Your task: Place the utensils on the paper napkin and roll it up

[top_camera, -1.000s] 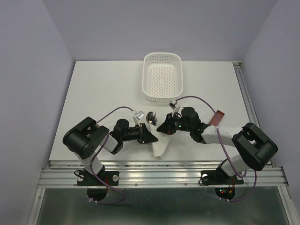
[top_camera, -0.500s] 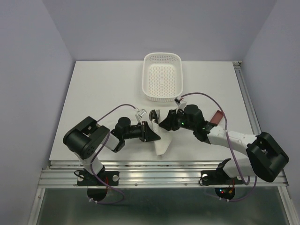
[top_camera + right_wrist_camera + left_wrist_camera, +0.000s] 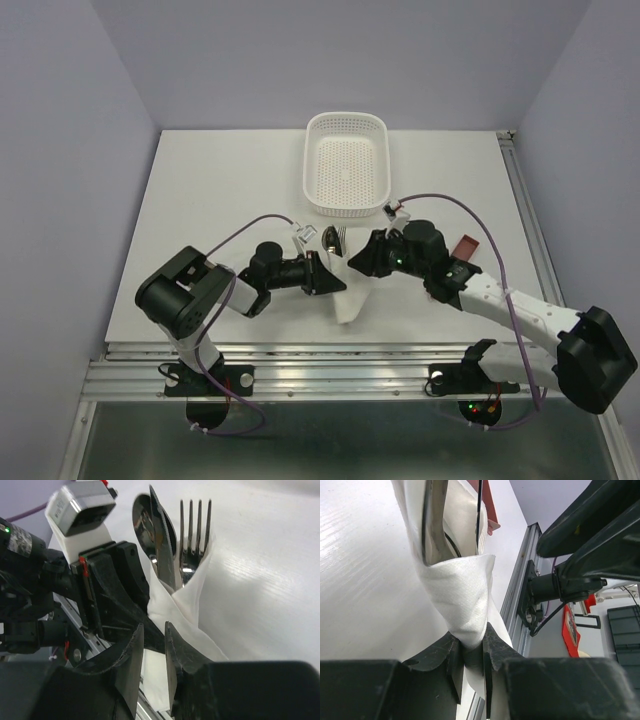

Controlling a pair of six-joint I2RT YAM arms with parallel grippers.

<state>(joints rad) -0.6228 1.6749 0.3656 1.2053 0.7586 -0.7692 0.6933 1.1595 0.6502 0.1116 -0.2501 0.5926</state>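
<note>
Tabletop (image 3: 220, 190): white, carrying everything below; both arms reach in from its near edge and meet close to its middle.
Basket (image 3: 312, 175): white and perforated, standing at the far middle of the tabletop, just beyond the bundle and apart from it.
Napkin (image 3: 350, 300): white paper, folded around the utensils and lying between the two end effectors. One end is loose towards the near edge. In the left wrist view it (image 3: 465, 600) narrows to a creased fold.
Left end effector (image 3: 338, 285): at the napkin's left side. Its wrist view shows the fingers (image 3: 470, 647) nearly together, pinching that creased fold.
Right end effector (image 3: 355, 264): at the napkin's right side. In its own view the fingers (image 3: 152, 640) stand a narrow gap apart with white paper showing behind them. They are not gripping the paper.
Utensils (image 3: 334, 239): a spoon (image 3: 142, 515), a knife (image 3: 162, 545) and a fork (image 3: 192, 535), side by side. Their heads stick out of the napkin's far end towards the basket, and their handles are hidden in the paper.
Red-brown piece (image 3: 465, 247): small, on the tabletop just beyond the right arm.
</note>
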